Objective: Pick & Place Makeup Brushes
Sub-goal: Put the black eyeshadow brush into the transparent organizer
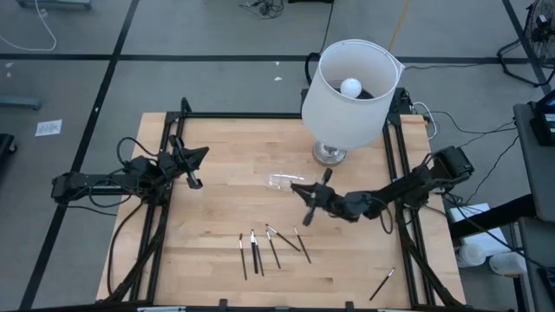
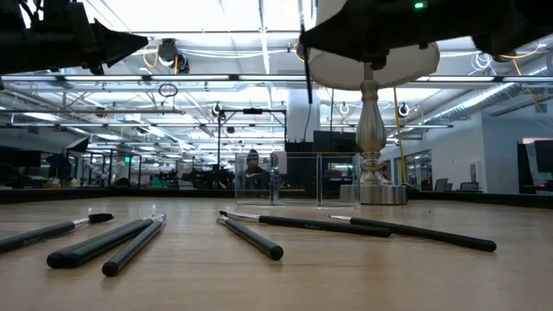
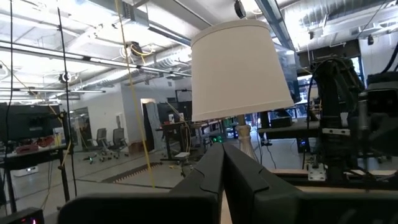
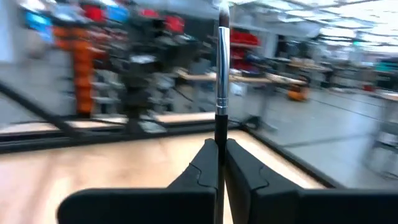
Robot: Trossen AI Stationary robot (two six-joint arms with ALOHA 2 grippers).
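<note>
A slim black-handled makeup brush (image 4: pixel 219 74) with silver ferrule stands upright, pinched between the right gripper (image 1: pixel 310 208) fingers above the table's middle. Six more brushes (image 1: pixel 271 245) lie on the pale wooden table (image 1: pixel 217 165) nearby; another (image 1: pixel 381 283) lies apart. The left gripper (image 1: pixel 194 170), closed and empty, waits left. A white-shaded lamp (image 1: pixel 349 95) stands behind.

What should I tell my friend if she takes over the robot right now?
Right gripper: shut on a brush, held up over the table's middle near the clear box.
Left gripper: shut, empty, waiting over the left side.
Six brushes lie near the front edge; one more lies alone at the front right corner.
Done: one brush picked up.
Left: put it down, probably in the clear box, then fetch the other seven.
The lamp stands at the back.
</note>
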